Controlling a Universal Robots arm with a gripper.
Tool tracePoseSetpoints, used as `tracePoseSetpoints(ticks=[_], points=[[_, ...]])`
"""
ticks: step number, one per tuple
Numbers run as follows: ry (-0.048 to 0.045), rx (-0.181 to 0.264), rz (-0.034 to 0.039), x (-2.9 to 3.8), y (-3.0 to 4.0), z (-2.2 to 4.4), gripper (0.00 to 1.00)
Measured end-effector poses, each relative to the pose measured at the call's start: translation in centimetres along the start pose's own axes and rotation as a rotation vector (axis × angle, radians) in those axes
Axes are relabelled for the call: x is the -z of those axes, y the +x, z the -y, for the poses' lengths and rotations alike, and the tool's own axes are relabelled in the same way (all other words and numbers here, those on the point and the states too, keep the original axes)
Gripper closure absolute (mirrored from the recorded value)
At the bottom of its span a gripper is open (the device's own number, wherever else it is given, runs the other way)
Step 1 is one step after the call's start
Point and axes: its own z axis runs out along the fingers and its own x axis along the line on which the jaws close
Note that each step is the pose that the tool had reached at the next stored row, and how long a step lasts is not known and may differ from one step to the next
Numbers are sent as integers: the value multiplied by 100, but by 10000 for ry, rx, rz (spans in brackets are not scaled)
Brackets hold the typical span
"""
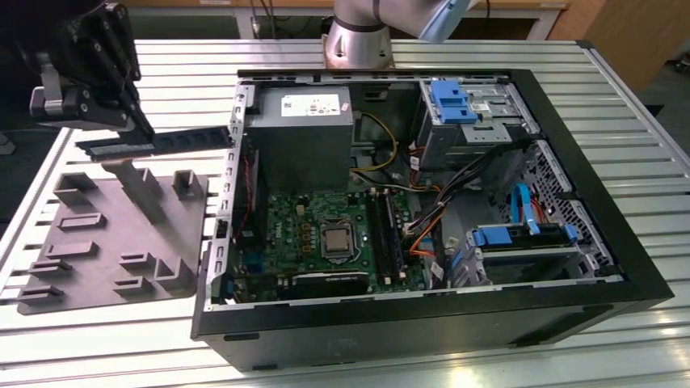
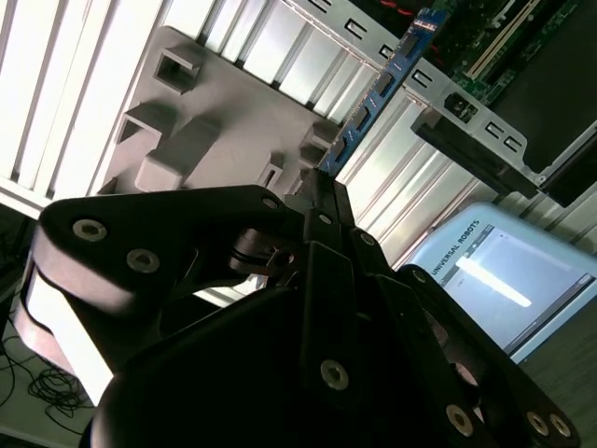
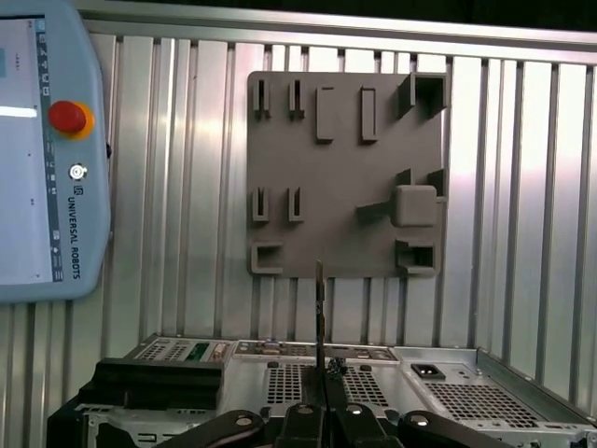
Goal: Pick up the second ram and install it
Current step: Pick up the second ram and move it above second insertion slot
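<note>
black claw (image 1: 138,129) clamped tight on the second ram (image 1: 194,138), held in air.

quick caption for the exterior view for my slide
The tool holds the second ram above the gray fixture plate, beside the open computer case

A table of ribbed aluminium slats (image 1: 636,145) fills most of the exterior view, with bright glare lying on the slats along the lower edge of the frame. A wooden panel (image 1: 636,36) stands at the upper right, a wooden desk edge (image 1: 194,3) runs along the top, and dark floor (image 1: 13,186) shows at the far left
</note>
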Motion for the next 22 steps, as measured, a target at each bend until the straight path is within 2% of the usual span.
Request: tracePoseSetpoints(ticks=[15, 22], points=[[-49, -4, 1, -45, -41, 218, 88], [-90, -5, 3, -64, -63, 353, 88]])
